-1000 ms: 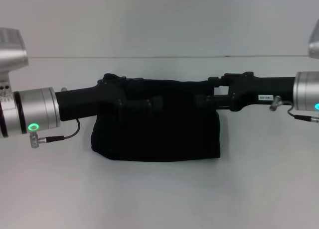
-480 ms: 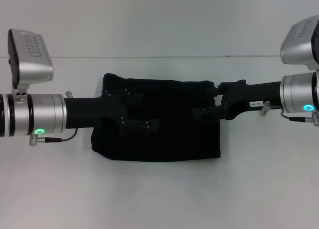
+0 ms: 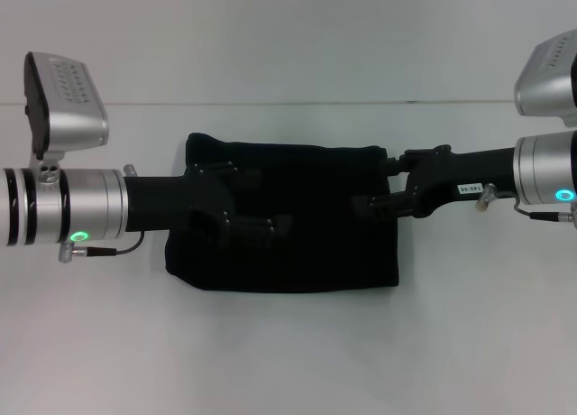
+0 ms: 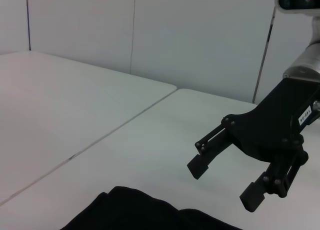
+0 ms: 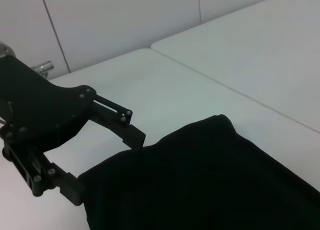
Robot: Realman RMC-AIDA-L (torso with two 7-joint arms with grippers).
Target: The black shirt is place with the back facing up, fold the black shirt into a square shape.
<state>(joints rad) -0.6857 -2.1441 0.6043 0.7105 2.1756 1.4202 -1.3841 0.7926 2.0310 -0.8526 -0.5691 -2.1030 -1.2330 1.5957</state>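
Note:
The black shirt [image 3: 288,244] lies folded into a wide rectangle in the middle of the white table. My left gripper [image 3: 264,198] reaches in from the left over the shirt's left part. In the right wrist view the left gripper [image 5: 104,164] is open with nothing between its fingers. My right gripper [image 3: 372,183] comes in from the right over the shirt's upper right corner. In the left wrist view the right gripper [image 4: 223,184] is open and empty, above the table beside the black shirt [image 4: 135,212]. The black shirt [image 5: 210,185] shows a smooth folded top.
The white table [image 3: 288,361] runs all around the shirt. A seam [image 3: 297,103] crosses the table behind the shirt. Both silver wrists sit at the picture's sides, the left wrist [image 3: 77,207] with a green light and the right wrist [image 3: 545,167] with a blue one.
Both wrists have rolled, and their silver camera housings have swung up into view. The grippers stay over the shirt's two ends. The shirt has not moved.

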